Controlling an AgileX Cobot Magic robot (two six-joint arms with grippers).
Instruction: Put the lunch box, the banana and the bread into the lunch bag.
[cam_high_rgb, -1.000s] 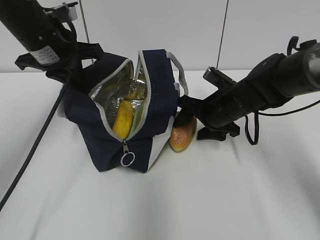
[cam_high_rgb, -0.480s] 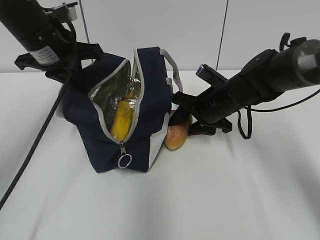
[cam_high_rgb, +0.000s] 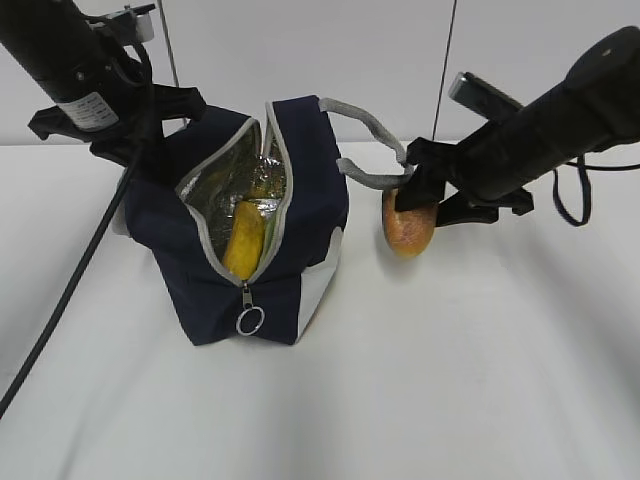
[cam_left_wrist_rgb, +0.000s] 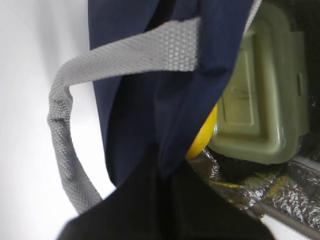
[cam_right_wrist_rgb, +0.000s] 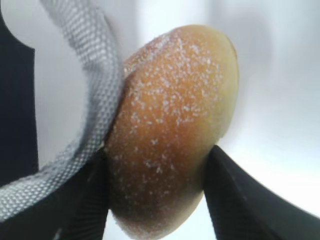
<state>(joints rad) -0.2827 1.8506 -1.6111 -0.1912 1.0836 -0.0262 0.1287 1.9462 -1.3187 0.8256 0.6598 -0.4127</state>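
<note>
Carrying the bread (cam_high_rgb: 407, 226) clear of the bench (cam_high_rgb: 450, 380), the right claw (cam_high_rgb: 412, 200) has its two dark fingers (cam_right_wrist_rgb: 227, 192) closed onto the bun's flanks, as the right wrist view shows, with the bun hanging below the claw and a little beyond its tips. One grey strap handle (cam_high_rgb: 372, 150) of the lunch bag (cam_high_rgb: 250, 235) lies against the bun on the claw's inner side and appears in the right wrist view to be touching the crust; whether it is caught under a finger cannot be told. The bag stands beside the claw, toward the other arm, its zipper parted and foil lining exposed; the banana (cam_high_rgb: 243, 240) already rests inside, and the left wrist view shows the lunch box (cam_left_wrist_rgb: 262, 95) with its green lid in there too, just beside the banana's tip. The left claw (cam_high_rgb: 140, 150) sits at the far edge of the bag and seems to be holding the fabric to keep the mouth spread, its dark jaws visibly closed on it in the left wrist view. To finish well, the bun should probably be raised above the strap and rim, moved sideways over the opening, then lowered into the gap near the banana before release. A snagged strap could tip the bag.
</note>
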